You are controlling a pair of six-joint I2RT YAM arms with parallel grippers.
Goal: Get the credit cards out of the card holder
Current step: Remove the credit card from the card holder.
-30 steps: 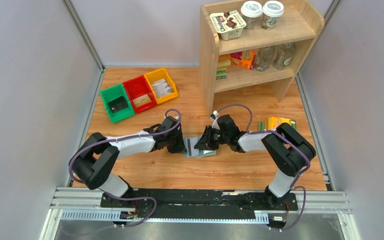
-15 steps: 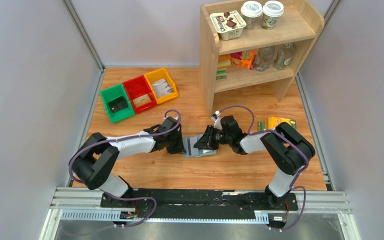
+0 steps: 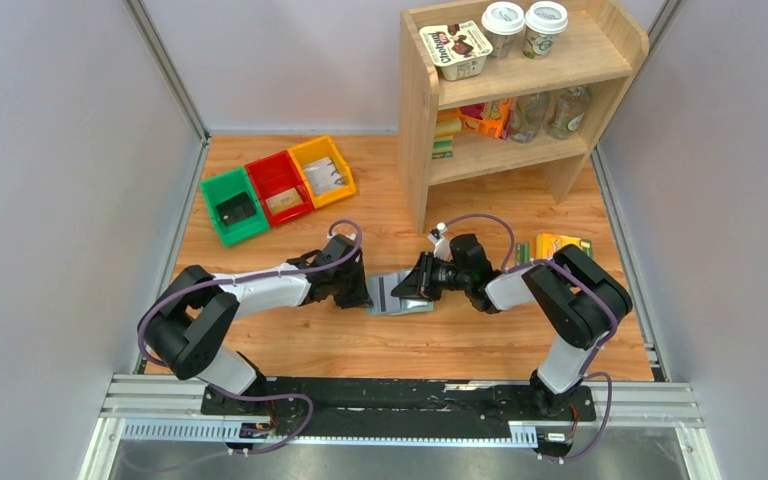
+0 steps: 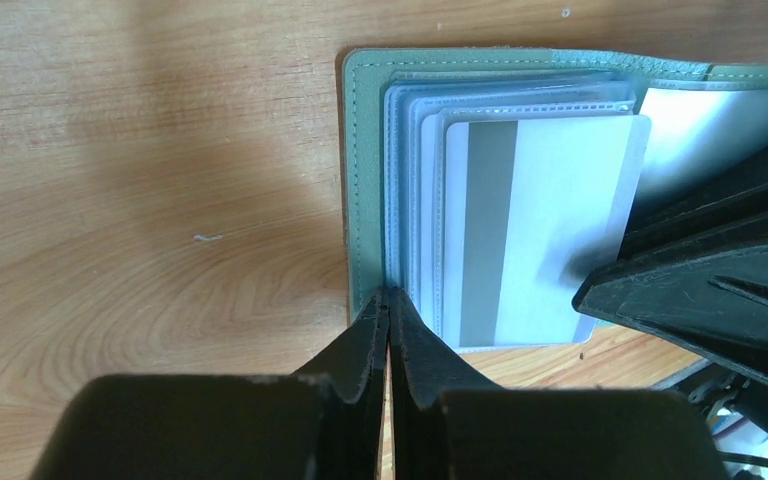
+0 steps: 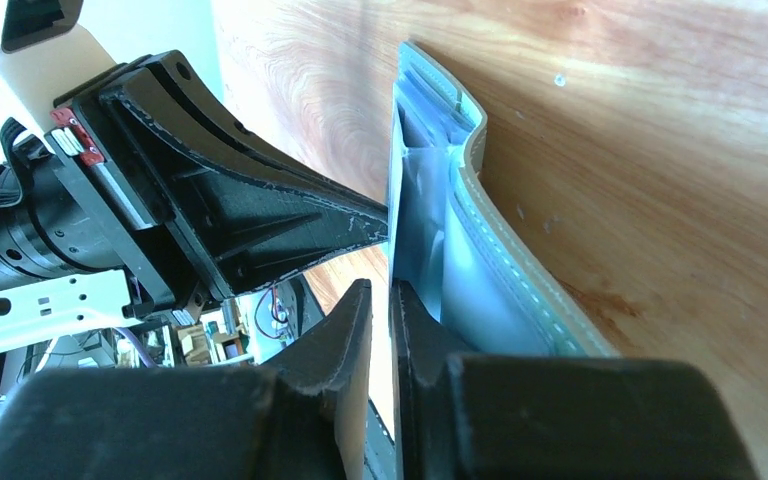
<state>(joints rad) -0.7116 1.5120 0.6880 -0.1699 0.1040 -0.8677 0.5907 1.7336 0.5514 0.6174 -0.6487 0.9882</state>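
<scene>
Top view: the card holder (image 3: pixel 410 307) lies open on the table (image 3: pixel 290 340), mid-way between the arms, well in front of the shelf (image 3: pixel 418 120). The left gripper (image 3: pixel 368 297) is down on its left edge and the right gripper (image 3: pixel 401 292) is on it from the other side. A pale card (image 3: pixel 384 294) with a dark stripe shows between them. The only writing I can half read is on the tub (image 3: pixel 455 50) on the shelf top. It looks like "Chobani". The print on the orange carton (image 3: pixel 557 244) is too small.

Left wrist: the left fingers are pressed together with nothing between them, tips resting on the holder's near edge beside the clear sleeves (image 4: pixel 412 200). The card sits in the top sleeve, grey stripe down one side, no text visible. The right gripper covers its corner.

Right wrist: the right fingers are nearly closed, with a thin pale edge running into the slit. It looks like the card, pinched. The leaf curls up off the table.
</scene>
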